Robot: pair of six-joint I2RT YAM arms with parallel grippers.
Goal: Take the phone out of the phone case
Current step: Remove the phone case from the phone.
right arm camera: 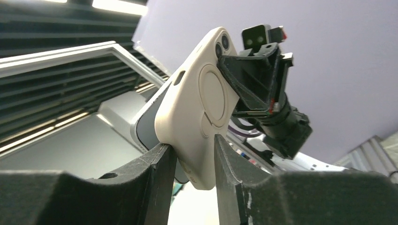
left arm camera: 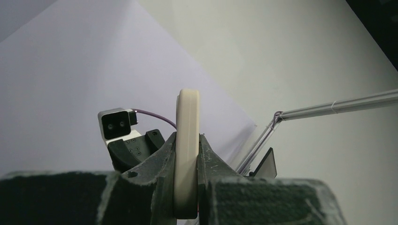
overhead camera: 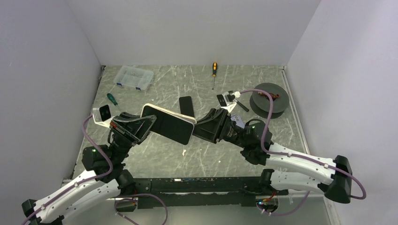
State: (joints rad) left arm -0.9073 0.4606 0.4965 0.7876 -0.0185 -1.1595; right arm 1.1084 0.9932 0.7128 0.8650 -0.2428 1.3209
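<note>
The phone (overhead camera: 170, 125) sits in its cream phone case (right arm camera: 197, 108), held in the air over the middle of the bench (overhead camera: 211, 154), dark screen up in the top view. The left tool (left arm camera: 187, 159) is clamped narrow on the left end of the phone case. The right tool (right arm camera: 192, 150) has its jaws part open at the right-hand corner.

In the right wrist view a grey edge shows beside the cream shell at one side, so the phone looks to be starting to lift out there. The step in hand seems to be prying the two apart. Next, one tool likely needs to hold the shell firm while the other peels or pushes the phone free without dropping it.

How far the phone has come loose is hard to judge. The jaws hide the corners they are at.
</note>
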